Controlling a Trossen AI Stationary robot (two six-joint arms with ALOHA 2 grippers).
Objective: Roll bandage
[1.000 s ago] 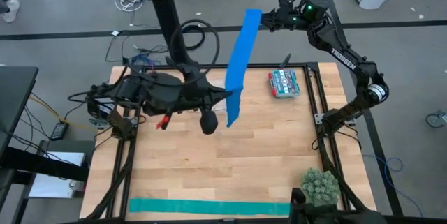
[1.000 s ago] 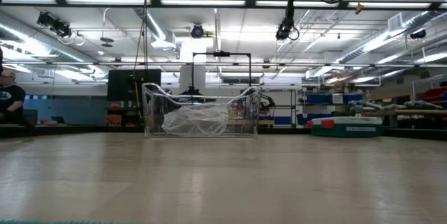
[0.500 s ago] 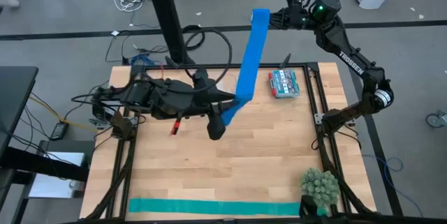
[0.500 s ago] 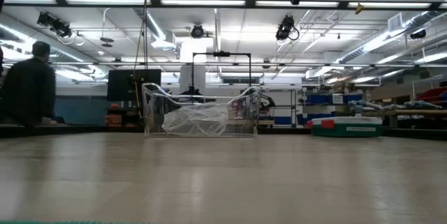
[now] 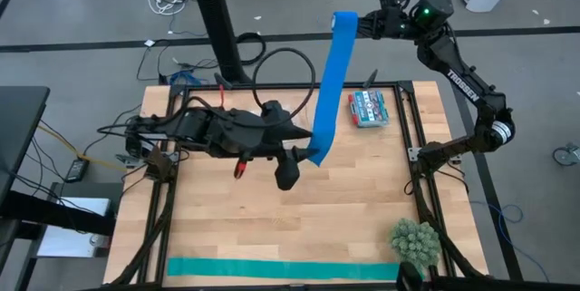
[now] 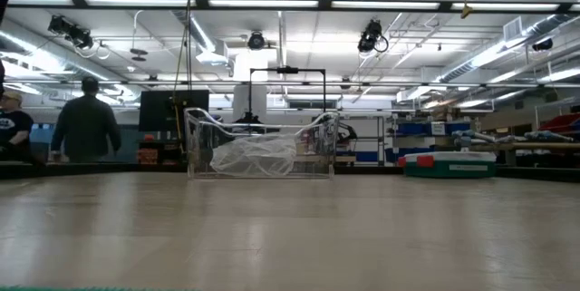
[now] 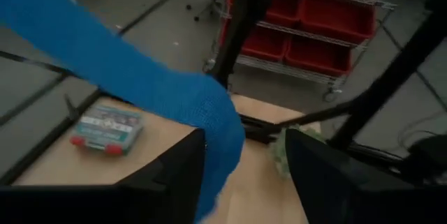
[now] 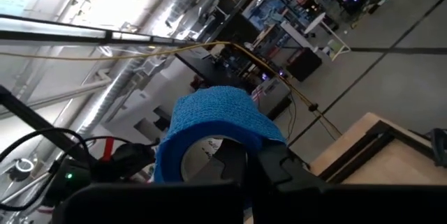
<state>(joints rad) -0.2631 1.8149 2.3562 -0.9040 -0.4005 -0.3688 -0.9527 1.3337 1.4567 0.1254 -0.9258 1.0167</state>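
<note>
Bandage (image 5: 327,92) judged light, limp, stretchy: top end clamped in right gripper (image 5: 367,26), lower end loose between spread left gripper (image 7: 244,175) fingers, best re-pinched near that free tip.

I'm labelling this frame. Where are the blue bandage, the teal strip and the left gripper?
blue bandage (image 5: 328,87): high view, middle of the hanging strip.
teal strip (image 5: 281,269): high view, middle of its length.
left gripper (image 7: 244,158): left wrist view, gap between open fingers.

The bandage (image 5: 328,82) hangs between the right gripper (image 5: 362,26) — beyond the table's (image 5: 272,218) far edge — and the left gripper (image 5: 304,153).
</note>
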